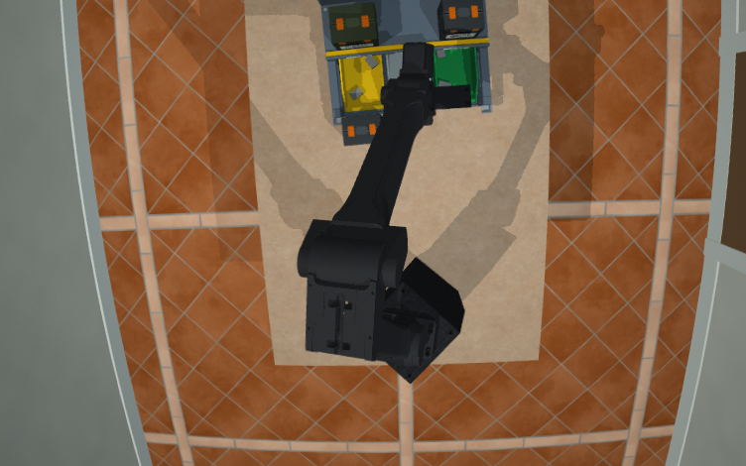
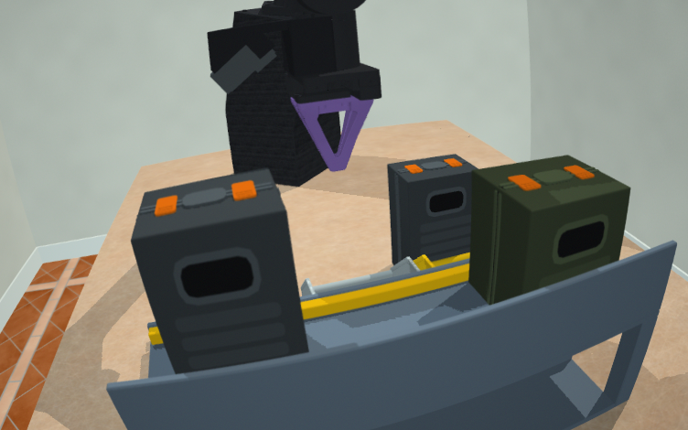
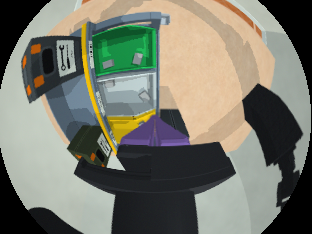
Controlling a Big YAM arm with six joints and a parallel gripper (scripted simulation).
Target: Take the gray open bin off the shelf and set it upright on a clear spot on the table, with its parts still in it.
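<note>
1. While it hangs above the shelf (image 2: 389,368), the pincer (image 2: 336,163) is pinched fully together on nothing.
2. The gray open bin (image 3: 127,95) sits in the shelf between the green bin (image 3: 123,51) and yellow bin (image 3: 130,127), parts inside.

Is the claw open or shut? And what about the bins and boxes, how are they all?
gripper: shut, holding nothing.
gray bin: upright on the shelf, parts inside.
green bin: upright, parts inside.
yellow bin: upright, parts inside.
olive case: upright, closed.
</note>
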